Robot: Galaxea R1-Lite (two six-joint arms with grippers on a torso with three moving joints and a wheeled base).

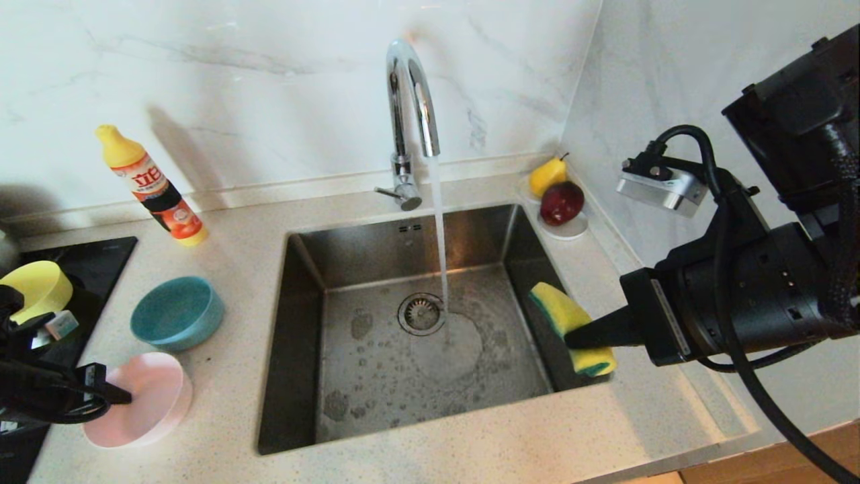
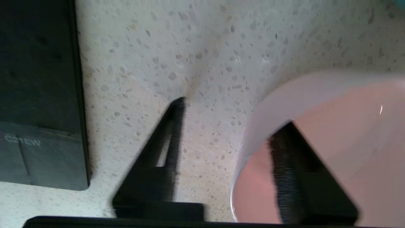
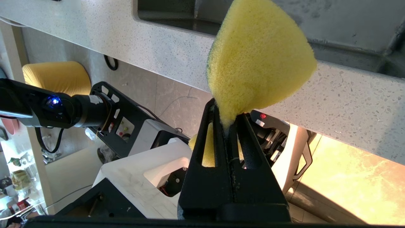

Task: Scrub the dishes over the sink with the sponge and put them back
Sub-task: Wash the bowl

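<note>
Robot at the sink (image 1: 302,282), tap (image 1: 410,101) running, one arm at each side.

Left gripper (image 1: 124,396) straddles the pink bowl's (image 1: 144,400) rim on the counter (image 1: 235,376), one finger (image 2: 294,171) inside, one outside, jaws apart, not yet gripping; blue bowl (image 1: 176,312) just behind; yellow bowl (image 1: 37,289) on the hob (image 1: 101,265); right gripper (image 1: 571,336) clenched on the sponge (image 1: 571,323) over the sink's right edge.
</note>
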